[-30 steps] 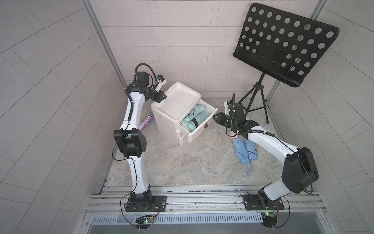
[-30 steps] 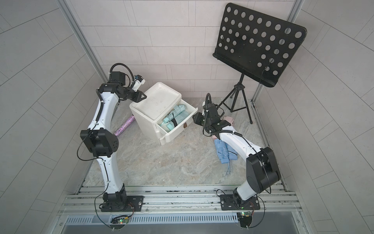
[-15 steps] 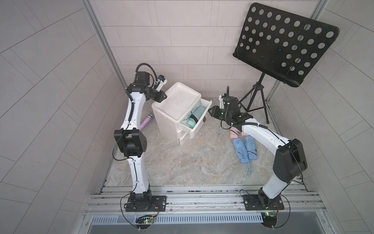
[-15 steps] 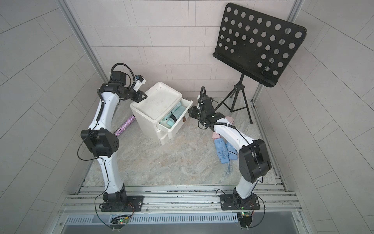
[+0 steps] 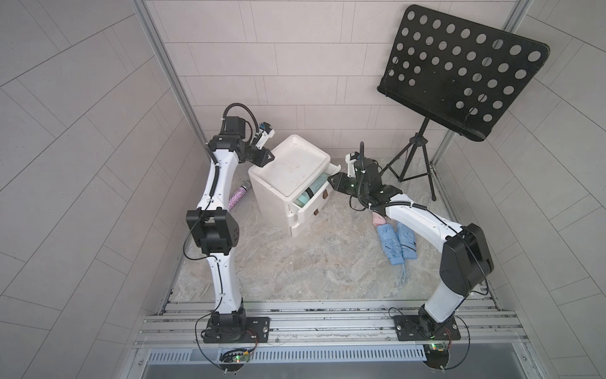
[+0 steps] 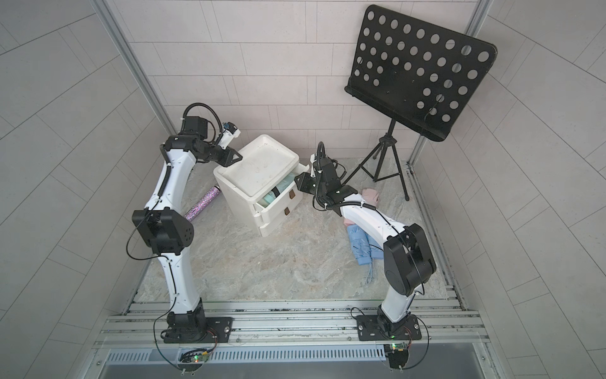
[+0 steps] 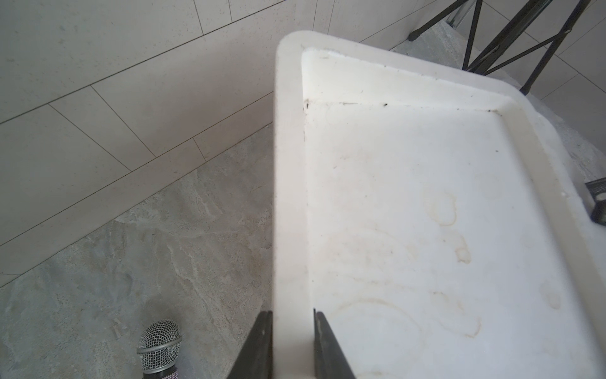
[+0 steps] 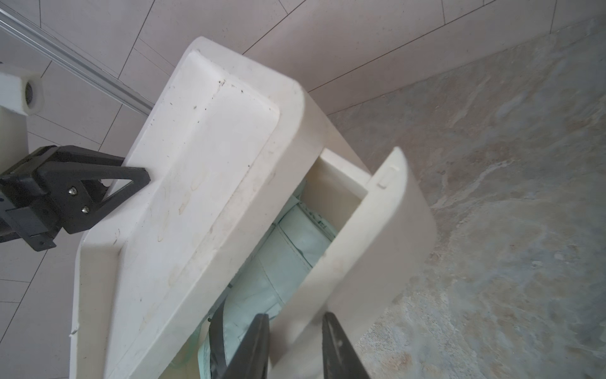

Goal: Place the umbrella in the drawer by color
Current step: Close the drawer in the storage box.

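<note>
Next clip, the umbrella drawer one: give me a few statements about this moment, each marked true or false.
1. The top drawer stands partly open with mint-green umbrellas inside. True.
2. The left gripper holds the microphone. False: the left gripper is clamped on the rim of the cabinet top; the microphone lies on the floor beside the cabinet.
3. The right gripper is closed on the top drawer's front panel. True.
4. The blue umbrellas lie on top of the cabinet. False: the blue umbrellas lie on the floor beside the right arm.
5. The music stand has tipped over. False: the music stand is upright on its tripod.
</note>
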`<state>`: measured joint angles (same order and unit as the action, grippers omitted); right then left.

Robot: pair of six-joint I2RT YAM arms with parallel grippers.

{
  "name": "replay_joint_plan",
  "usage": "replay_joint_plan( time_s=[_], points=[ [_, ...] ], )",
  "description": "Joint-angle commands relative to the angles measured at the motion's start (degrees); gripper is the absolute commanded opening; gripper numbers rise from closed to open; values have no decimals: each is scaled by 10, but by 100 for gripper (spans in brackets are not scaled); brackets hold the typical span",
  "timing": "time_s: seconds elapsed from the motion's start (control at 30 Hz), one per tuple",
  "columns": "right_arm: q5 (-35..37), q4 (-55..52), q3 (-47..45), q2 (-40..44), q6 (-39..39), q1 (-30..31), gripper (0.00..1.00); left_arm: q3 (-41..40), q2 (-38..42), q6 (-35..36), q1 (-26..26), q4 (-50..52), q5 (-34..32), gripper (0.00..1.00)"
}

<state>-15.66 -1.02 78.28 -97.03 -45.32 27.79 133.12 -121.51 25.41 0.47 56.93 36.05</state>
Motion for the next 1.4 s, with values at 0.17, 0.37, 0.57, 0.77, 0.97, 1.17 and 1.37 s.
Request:
replay_joint_plan(
  time_s=[0.17, 0.37, 0.57, 0.77, 0.97, 1.17, 1.37],
  points=[
    [15, 20, -75, 96, -5, 5, 40, -23, 3, 1, -22, 59, 80, 21],
    [23, 38, -156, 153, -17, 4, 42, -27, 2, 1, -22, 58, 84, 21],
    [10, 64, -183, 145, -32, 9, 34, -29, 1, -3, -22, 57, 91, 21],
    [7, 73, -151, 106, -34, 35, 33, -34, 2, -4, -24, 57, 95, 21],
    [0, 82, -105, 55, -41, 51, 33, -36, 5, -3, -25, 57, 93, 21],
    [-10, 87, -48, 2, -47, 60, 33, -37, 10, -2, -25, 57, 92, 21],
    [-24, 90, -7, -40, -59, 64, 35, -44, 16, 0, -25, 57, 88, 20]
  ],
)
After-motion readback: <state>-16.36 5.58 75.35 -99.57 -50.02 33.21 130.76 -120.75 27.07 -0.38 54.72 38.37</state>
